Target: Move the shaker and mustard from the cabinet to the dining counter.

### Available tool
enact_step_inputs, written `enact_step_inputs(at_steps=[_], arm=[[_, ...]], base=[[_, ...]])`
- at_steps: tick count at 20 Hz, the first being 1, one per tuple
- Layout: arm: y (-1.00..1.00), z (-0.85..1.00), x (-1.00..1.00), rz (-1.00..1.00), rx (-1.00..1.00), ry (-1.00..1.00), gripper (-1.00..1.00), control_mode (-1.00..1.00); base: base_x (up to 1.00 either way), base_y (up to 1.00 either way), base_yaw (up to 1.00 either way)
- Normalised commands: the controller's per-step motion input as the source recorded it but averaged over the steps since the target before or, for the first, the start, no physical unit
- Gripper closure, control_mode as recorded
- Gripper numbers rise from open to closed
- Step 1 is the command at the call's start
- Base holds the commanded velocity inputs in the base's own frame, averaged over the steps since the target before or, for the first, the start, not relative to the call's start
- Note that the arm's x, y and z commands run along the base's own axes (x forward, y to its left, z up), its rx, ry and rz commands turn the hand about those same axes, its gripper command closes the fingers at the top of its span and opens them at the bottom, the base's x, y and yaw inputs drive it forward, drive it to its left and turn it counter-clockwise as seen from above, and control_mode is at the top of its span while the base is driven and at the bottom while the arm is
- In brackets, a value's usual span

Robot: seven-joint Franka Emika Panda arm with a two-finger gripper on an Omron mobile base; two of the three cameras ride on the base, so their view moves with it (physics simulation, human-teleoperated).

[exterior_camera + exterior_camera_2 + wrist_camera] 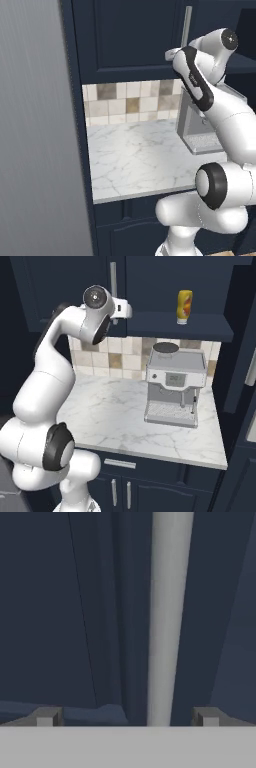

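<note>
The end effector [127, 717] stood wide open with nothing between its fingertips [47, 716], which rose at either side of the hand view. It was raised to the closed door of the cabinet [65, 291], pointing straight at the door's long silver handle [167, 617]; the handle ran up between the two fingertips but touched neither. In the right base view the hand sat right at the lower end of that handle [113, 286].

The mustard [184, 306] stood to the right of the end effector, well apart from it, on the open shelf of the cabinet at about the same height. Below the end effector lay the marble desk [110, 411] with its tiled backsplash [125, 102]. A coffee machine [174, 387] stood on that desk, below the mustard and lower right of the end effector.
</note>
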Motion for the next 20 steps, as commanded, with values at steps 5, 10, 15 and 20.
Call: enact_step_inputs(at_steps=[5, 10, 15, 20], arm=[[0.0, -0.07, 0.38, 0.04, 0.04, 0.0, -1.0, -1.0], [0.0, -0.08, 0.48, 0.05, 0.05, 0.0, -1.0, -1.0], [0.0, -0.16, 0.48, 0.05, 0.04, 0.0, -1.0, -1.0], [0.02, -0.34, 0.42, 0.02, 0.01, 0.0, 1.0, -1.0]], base=[[0.0, 0.0, 0.0], [0.0, 0.0, 0.0], [0.0, 0.0, 0.0], [0.0, 0.0, 0.0]])
